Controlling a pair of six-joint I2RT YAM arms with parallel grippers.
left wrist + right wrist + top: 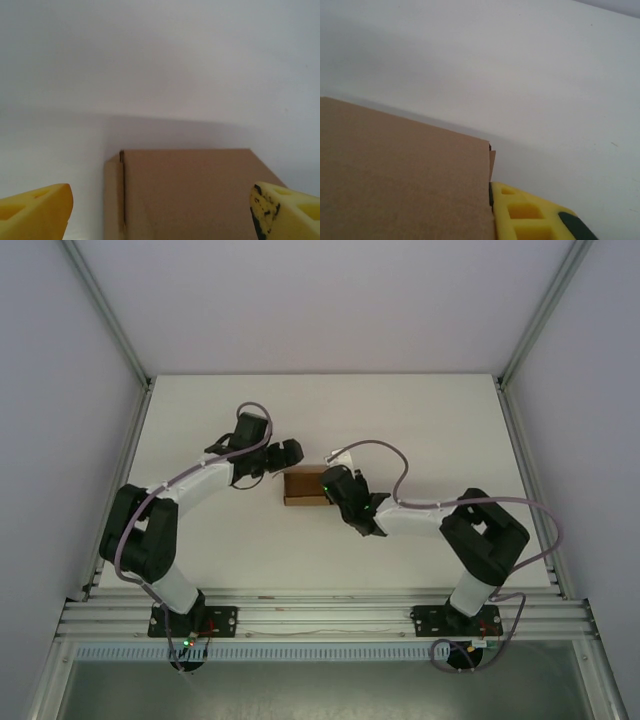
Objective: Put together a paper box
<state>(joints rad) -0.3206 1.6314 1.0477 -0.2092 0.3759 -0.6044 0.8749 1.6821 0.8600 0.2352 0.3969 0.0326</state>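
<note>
The paper box (303,486) is a small open brown cardboard box lying mid-table. In the left wrist view the box (195,195) has a flat face toward me and a folded side flap along its left edge. My left gripper (290,452) hovers at the box's far left corner, open, with yellow fingers (35,212) spread narrower than the box. My right gripper (334,486) is at the box's right end. One yellow finger (530,215) presses flat against the box's side (400,180), and the other finger is hidden behind the cardboard.
The white table (420,420) stretches around the box, bounded by aluminium frame rails (320,615) at the near edge and white enclosure walls at the sides. Mauve cables loop off both arms above the table.
</note>
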